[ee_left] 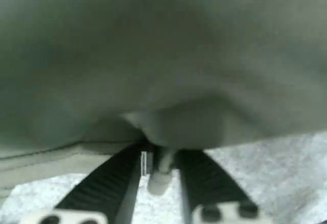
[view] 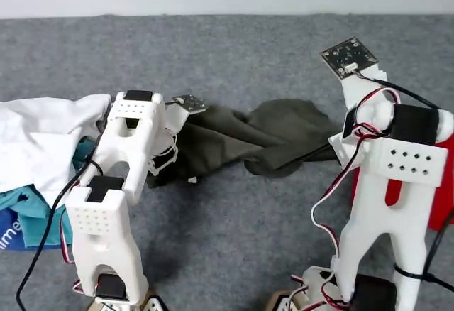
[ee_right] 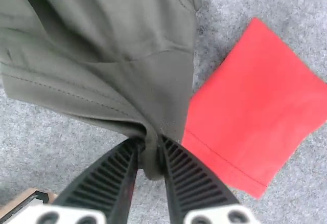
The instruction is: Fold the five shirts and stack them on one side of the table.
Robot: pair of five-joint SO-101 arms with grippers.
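An olive-green shirt [view: 248, 140] lies slack and rumpled between the two arms on the grey table, its right end held up. My left gripper [ee_left: 158, 155] is closing on a pinched fold of the olive shirt [ee_left: 163, 70] at its left end. My right gripper [ee_right: 150, 150] is shut on the hem of the olive shirt [ee_right: 112, 55] at its right end. A folded red shirt [ee_right: 255, 111] lies flat beside the right gripper; it also shows under the right arm as a red patch [view: 443, 183]. A heap of unfolded shirts, white [view: 42, 137] on top of teal and blue [view: 21, 215], lies at the left.
The grey felt table [view: 234, 240] runs open in front of and behind the olive shirt. The white wall edge crosses the far back. Both arm bases [view: 106, 282] stand at the near edge.
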